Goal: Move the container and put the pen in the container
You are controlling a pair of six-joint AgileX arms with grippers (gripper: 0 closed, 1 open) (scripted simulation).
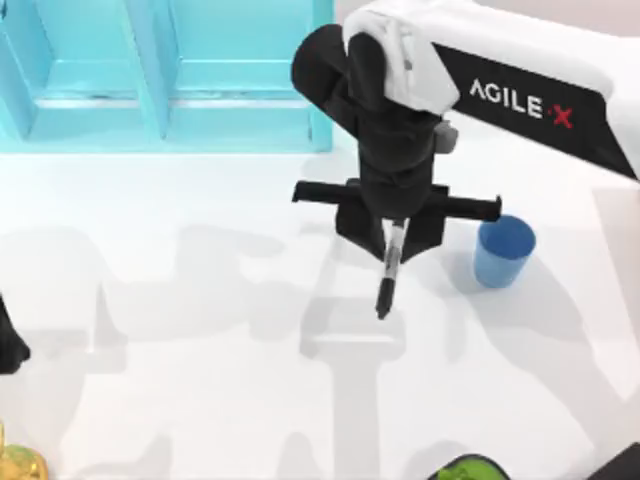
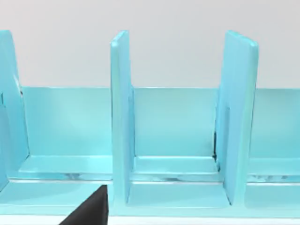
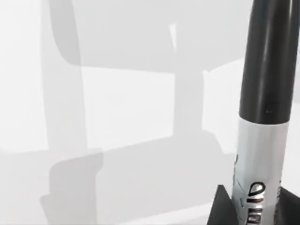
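My right gripper [image 1: 395, 232] hangs above the middle of the table, shut on the pen [image 1: 389, 270], a slim black marker with a grey label band that points down out of the fingers. The right wrist view looks along the pen [image 3: 262, 140], its black end far above the white tabletop. The container [image 1: 502, 251], a small blue cup, stands upright on the table just to the right of the gripper, apart from the pen. My left arm [image 1: 10, 345] is parked at the table's left edge.
A large turquoise shelf unit [image 1: 160, 75] runs along the back left, and the left wrist view faces its dividers [image 2: 121, 117]. A golden object [image 1: 18, 462] sits at the front left corner and a green one [image 1: 468, 468] at the front edge.
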